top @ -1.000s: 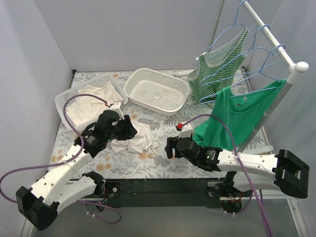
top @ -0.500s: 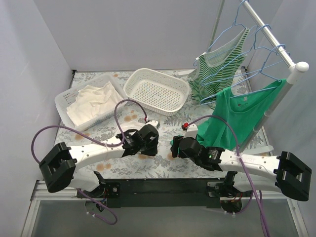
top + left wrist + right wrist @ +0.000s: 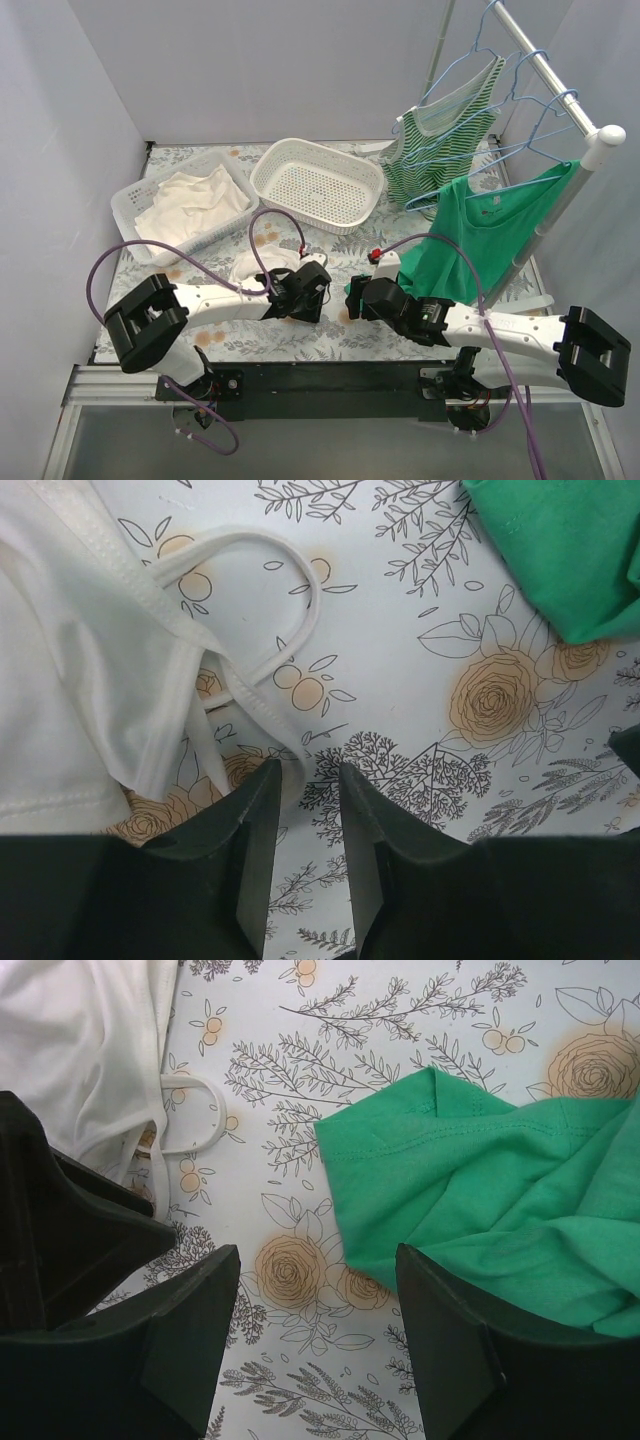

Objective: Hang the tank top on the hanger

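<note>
Pick-up stage: tank top [image 3: 250,266] lies crumpled on bench [image 3: 330,245]. Left gripper [image 3: 307,770] sits low by a strap, narrowly apart, empty. Right gripper [image 3: 315,1260] is wide apart, empty. Next, prob.: nip strap, lift.

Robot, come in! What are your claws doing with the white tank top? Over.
Left claw barely open, empty, beside the tank top strap. Right claw open, empty. Tank top crumpled on the table. Green top hem close by.
</note>
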`<state>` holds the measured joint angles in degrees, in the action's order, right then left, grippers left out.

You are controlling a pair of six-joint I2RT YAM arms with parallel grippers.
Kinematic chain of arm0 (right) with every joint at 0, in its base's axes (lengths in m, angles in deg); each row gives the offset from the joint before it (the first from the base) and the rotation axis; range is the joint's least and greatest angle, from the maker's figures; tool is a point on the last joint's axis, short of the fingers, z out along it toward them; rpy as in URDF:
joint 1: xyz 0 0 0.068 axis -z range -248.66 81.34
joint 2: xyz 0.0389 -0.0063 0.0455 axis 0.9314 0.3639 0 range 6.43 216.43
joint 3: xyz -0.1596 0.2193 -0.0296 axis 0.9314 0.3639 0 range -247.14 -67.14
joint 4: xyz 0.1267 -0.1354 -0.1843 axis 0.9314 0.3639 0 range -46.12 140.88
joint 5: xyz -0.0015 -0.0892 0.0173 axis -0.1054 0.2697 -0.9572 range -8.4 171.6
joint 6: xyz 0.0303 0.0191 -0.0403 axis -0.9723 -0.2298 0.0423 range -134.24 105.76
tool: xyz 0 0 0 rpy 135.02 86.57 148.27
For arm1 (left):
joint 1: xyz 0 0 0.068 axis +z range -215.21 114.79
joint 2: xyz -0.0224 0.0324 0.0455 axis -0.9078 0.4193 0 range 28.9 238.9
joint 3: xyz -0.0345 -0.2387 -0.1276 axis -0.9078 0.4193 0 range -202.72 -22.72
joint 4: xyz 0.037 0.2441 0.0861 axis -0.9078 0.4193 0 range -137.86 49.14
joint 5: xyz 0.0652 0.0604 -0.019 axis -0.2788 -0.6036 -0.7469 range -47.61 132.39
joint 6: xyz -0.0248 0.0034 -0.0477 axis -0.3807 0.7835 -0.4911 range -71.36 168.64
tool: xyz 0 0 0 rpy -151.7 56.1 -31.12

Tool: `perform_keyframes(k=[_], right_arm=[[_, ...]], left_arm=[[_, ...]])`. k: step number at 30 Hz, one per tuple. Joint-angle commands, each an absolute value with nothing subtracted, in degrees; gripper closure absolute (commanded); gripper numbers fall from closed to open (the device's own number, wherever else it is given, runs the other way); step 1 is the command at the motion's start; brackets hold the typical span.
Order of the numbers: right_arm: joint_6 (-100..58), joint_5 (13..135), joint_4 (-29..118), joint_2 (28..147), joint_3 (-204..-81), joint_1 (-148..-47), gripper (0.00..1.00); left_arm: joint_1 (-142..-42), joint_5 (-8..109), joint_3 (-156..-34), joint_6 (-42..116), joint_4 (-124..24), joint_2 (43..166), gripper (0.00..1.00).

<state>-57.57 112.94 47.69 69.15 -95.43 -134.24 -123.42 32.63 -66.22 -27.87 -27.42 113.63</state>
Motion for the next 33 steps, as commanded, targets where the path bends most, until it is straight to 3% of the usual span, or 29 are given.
perform_keyframes(k=[1,3,4,5,12,21,31,33], right_arm=[[-57.83,113.95,47.3,70.15,-96.93,-133.96,0.28],[-57.39,113.86,47.04,71.29,-97.46,-133.96,0.28],[-57.22,113.77,46.95,71.73,-97.9,-133.96,0.28],[-57.04,113.68,46.78,72.6,-98.6,-133.96,0.28],[-54.14,111.14,44.41,78.23,-103.51,-133.87,0.29],[-52.65,109.11,41.59,92.38,-113.19,-133.7,0.33],[-53.7,109.38,42.21,104.33,-117.85,-132.99,0.52],[-53.35,109.12,42.9,105.83,-119.69,-133.08,0.64]], left_arm=[[-124.36,30.17,-65.17,-28.71,-28.96,114.07,0.71],[-124.44,29.82,-65.17,-28.44,-29.14,114.86,0.78],[-124.53,29.65,-65.08,-28.44,-28.97,114.77,0.95],[-124.45,28.69,-65.08,-28.53,-28.62,113.73,1.0],[-122.25,23.67,-66.31,-31.95,-22.12,95.74,1.0],[-117.59,24.99,-64.12,-35.38,-19.39,85.25,1.0],[-116.54,23.67,-64.55,-36.18,-17.19,79.36,1.0],[-116.53,23.5,-64.73,-36.18,-17.01,78.57,1.0]])
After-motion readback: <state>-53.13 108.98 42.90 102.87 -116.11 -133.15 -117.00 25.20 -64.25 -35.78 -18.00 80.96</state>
